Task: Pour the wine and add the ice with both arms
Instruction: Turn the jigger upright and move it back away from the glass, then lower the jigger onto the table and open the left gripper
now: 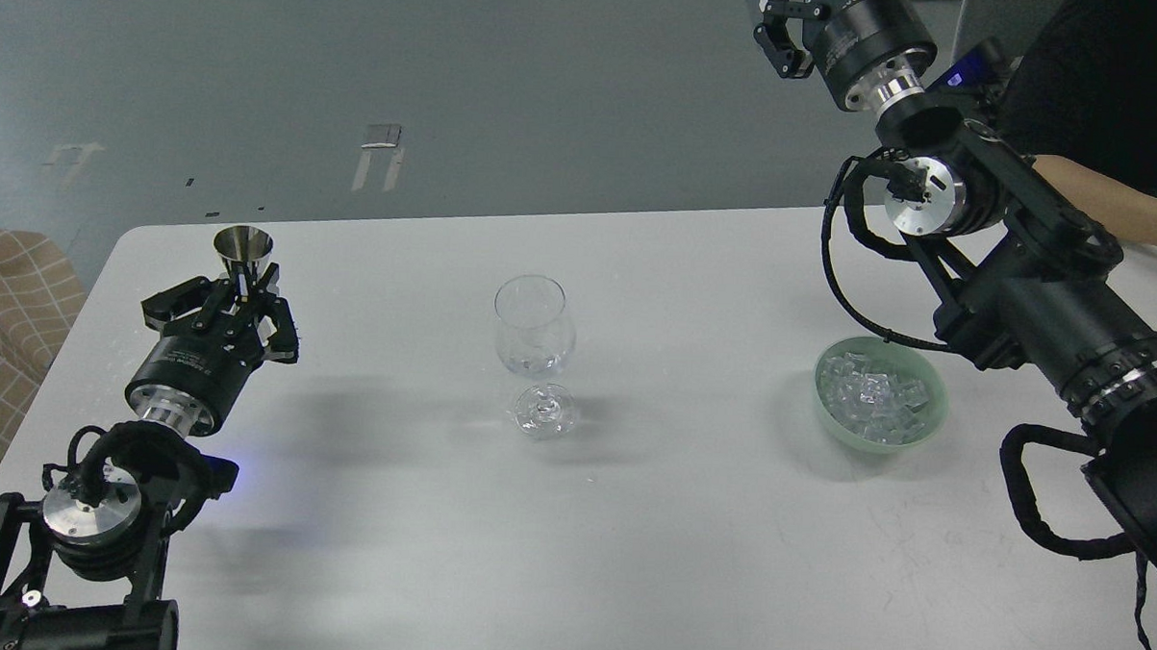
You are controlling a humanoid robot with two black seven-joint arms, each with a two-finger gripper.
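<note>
A clear wine glass point(534, 348) stands upright at the table's middle, with some clear content low in its bowl. Ice point(870, 393), several small clear cubes, fills a pale green bowl point(933, 414) at the right. My left gripper point(238, 289) is shut on a steel jigger cup point(243, 248), held upright low over the table's far left, well left of the glass. My right gripper point(781, 24) is raised high at the top edge, above and behind the bowl; its fingers are partly cut off by the frame.
The white table point(629, 538) ends at a far edge with grey floor beyond. A checked chair point(1, 314) stands at the left. A person's bare forearm point(1122, 204) lies behind my right arm at the far right.
</note>
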